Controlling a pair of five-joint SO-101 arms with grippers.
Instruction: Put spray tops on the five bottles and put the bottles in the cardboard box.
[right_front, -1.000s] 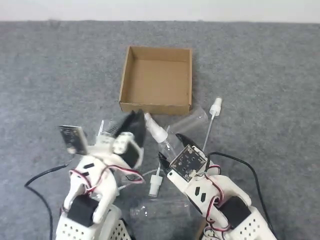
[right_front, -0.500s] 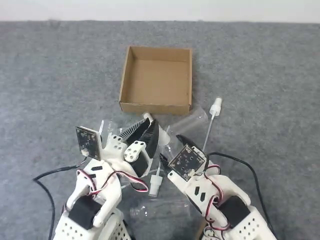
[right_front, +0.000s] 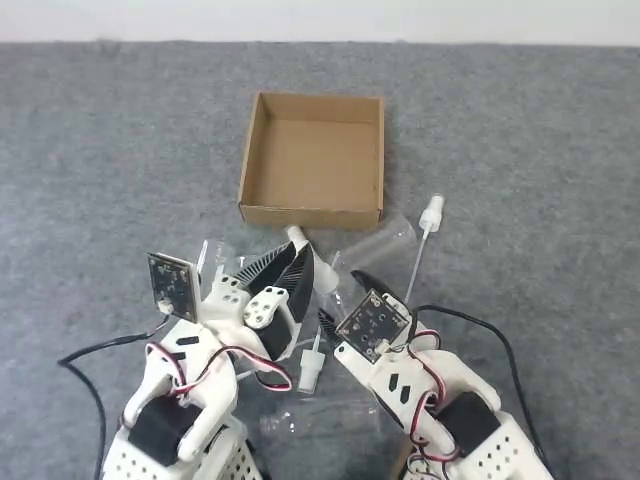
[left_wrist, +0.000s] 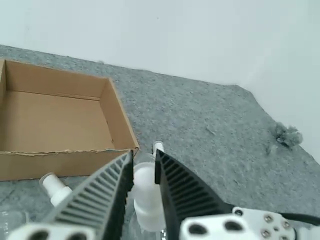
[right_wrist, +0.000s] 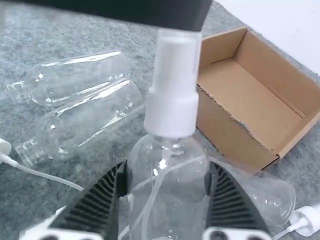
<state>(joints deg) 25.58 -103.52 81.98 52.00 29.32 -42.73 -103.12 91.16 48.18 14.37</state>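
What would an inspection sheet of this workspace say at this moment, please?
Surface: grey felt mat, lying flat.
Job's things: cardboard box with nothing in it; one bottle wearing a spray top; two bare bottles lying side by side; a loose top with its tube near the box, another top between the arms.
Clutter: fluff tuft on the mat.
Grippers: left gripper shut on nothing, over the spray top; right gripper shut on the bottle.
Cables: black cable and second cable trailing on the mat.
Surroundings: white wall.
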